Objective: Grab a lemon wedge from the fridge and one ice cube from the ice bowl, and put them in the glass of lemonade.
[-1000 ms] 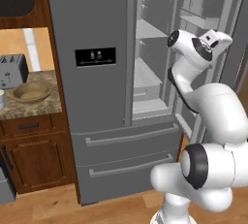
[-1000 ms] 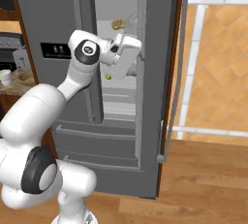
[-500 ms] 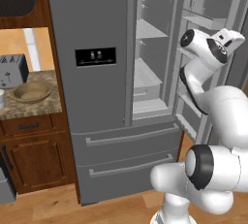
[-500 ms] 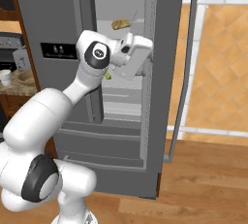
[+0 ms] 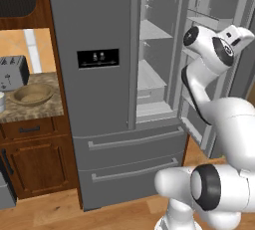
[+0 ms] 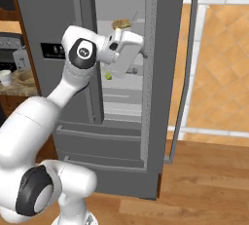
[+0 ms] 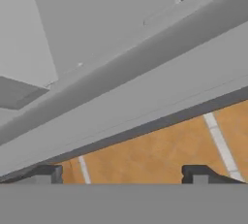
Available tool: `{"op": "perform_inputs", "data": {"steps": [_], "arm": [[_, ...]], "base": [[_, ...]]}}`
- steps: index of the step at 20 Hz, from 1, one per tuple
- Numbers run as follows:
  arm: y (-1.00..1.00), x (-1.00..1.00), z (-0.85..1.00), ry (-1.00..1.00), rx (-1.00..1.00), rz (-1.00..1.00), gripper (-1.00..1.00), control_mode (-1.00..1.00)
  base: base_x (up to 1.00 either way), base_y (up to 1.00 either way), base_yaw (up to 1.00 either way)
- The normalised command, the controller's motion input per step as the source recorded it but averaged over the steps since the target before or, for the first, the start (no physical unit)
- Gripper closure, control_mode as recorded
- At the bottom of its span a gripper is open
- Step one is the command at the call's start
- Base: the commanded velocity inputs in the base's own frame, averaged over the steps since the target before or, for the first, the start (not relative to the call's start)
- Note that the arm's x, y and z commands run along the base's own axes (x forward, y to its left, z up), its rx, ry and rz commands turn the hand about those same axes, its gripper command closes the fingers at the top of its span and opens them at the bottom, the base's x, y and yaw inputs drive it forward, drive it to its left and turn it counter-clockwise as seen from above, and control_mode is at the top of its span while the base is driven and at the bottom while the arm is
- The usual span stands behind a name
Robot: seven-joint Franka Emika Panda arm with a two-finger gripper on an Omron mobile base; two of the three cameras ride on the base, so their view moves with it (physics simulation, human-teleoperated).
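The fridge's (image 5: 99, 89) right door has swung wider since a second ago, the lemon wedge (image 6: 108, 76) still in view, while the gripper (image 7: 128, 173), fingers spread and empty, faces the door.

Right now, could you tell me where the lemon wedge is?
In the right base view, the lemon wedge lies on a shelf inside the open fridge, below the tan bread-like lump and just under the arm's wrist.
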Motion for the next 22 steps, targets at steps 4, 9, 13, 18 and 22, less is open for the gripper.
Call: {"op": "perform_inputs", "data": {"steps": [4,9,13,18,22], "arm": [[0.59,-0.10,0.09,-0.22,0.07,0.00,-1.00,-1.00],[0.67,-0.01,-0.15,-0.34,0.21,0.00,-1.00,-1.00],[0.94,0.00,-0.09,-0.26,0.18,0.00,-1.00,-1.00],[1.00,0.00,-0.04,-0.11,0.12,0.02,-1.00,-1.00],[1.00,0.20,-0.15,0.00,0.10,0.18,-1.00,-1.00]], "base": [[0.00,0.00,0.00],[0.00,0.00,0.00],[0.00,0.00,0.00],[0.00,0.00,0.00],[0.00,0.00,0.00]]}}
